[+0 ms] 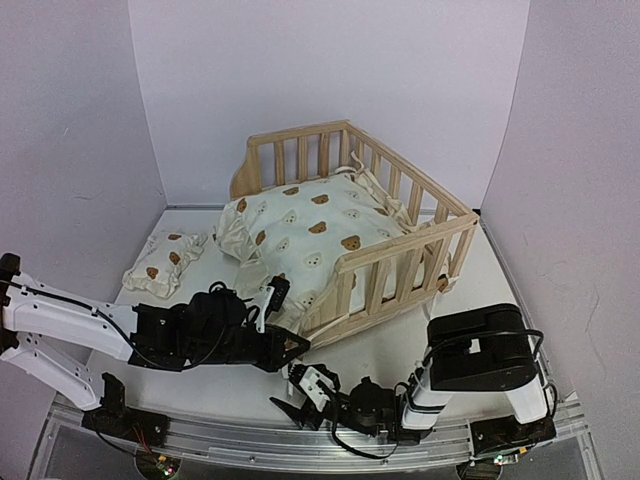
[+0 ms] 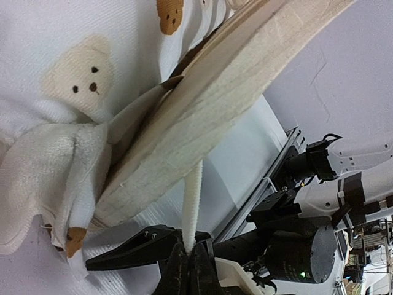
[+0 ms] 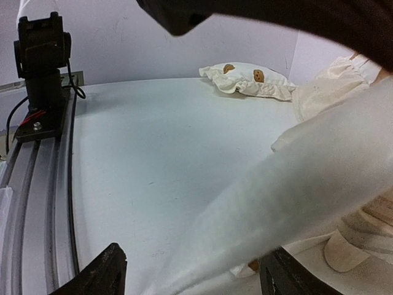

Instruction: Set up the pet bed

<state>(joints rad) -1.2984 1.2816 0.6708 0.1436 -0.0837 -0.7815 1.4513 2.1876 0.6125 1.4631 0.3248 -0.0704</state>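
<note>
The pine bed frame point(image 1: 400, 250) stands at centre right with the bear-print cushion point(image 1: 310, 225) in it, the cushion's front spilling over the open left side. The small pillow point(image 1: 165, 262) lies on the table to the left; it also shows in the right wrist view point(image 3: 245, 77). My left gripper point(image 1: 293, 345) is at the frame's front corner, shut point(image 2: 188, 252) on a cream tie point(image 2: 193, 196) that runs up under the wooden edge point(image 2: 215, 104). My right gripper point(image 1: 292, 395) is just below it, open point(image 3: 196, 283), with the blurred tie point(image 3: 295, 196) passing between its fingers.
The aluminium rail point(image 1: 300, 440) runs along the near table edge, with the left arm's base point(image 3: 42, 67) mounted on it. White walls close in the left, back and right sides. The left arm's dark body point(image 3: 276, 18) hangs above the right gripper.
</note>
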